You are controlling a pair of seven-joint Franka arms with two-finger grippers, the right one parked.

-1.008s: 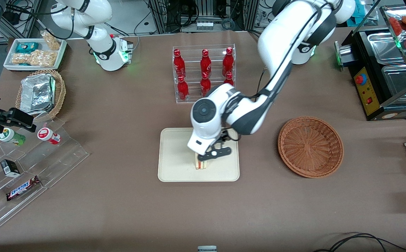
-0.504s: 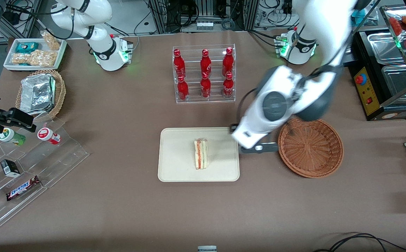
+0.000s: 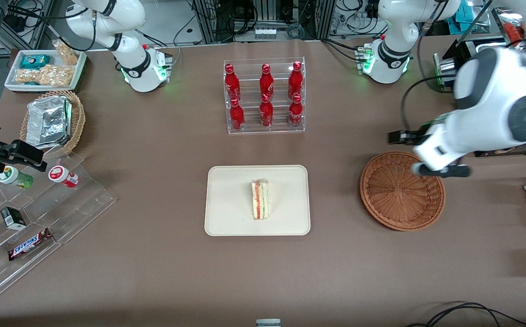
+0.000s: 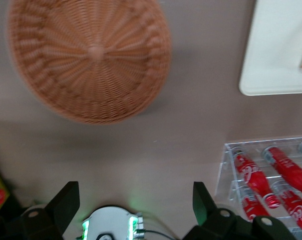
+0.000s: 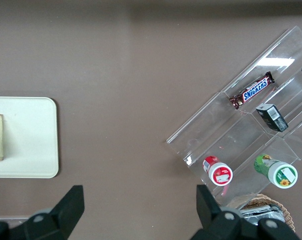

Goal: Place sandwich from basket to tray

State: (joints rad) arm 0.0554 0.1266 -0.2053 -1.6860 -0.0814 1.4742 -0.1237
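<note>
Front view: sandwich (image 3: pixel 261 199) is seen on tray (image 3: pixel 226 200); pincer (image 3: pixel 439 170), spread wide and empty, is raised over basket (image 3: pixel 399 193) rim.

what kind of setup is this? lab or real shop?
Likely a lab mock-up of a snack counter: cola bottles in a clear rack, candy on acrylic steps, cables and equipment racks edging the table. The sandwich sits on the tray; the gripper hangs open above the basket.

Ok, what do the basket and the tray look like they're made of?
The basket looks like woven wicker, reddish-brown: radiating ribs and ringed weave show. The tray looks like smooth matte cream plastic, moulded with rounded corners and a low rim, probably. The hand, open, hangs over the basket's rim.
</note>
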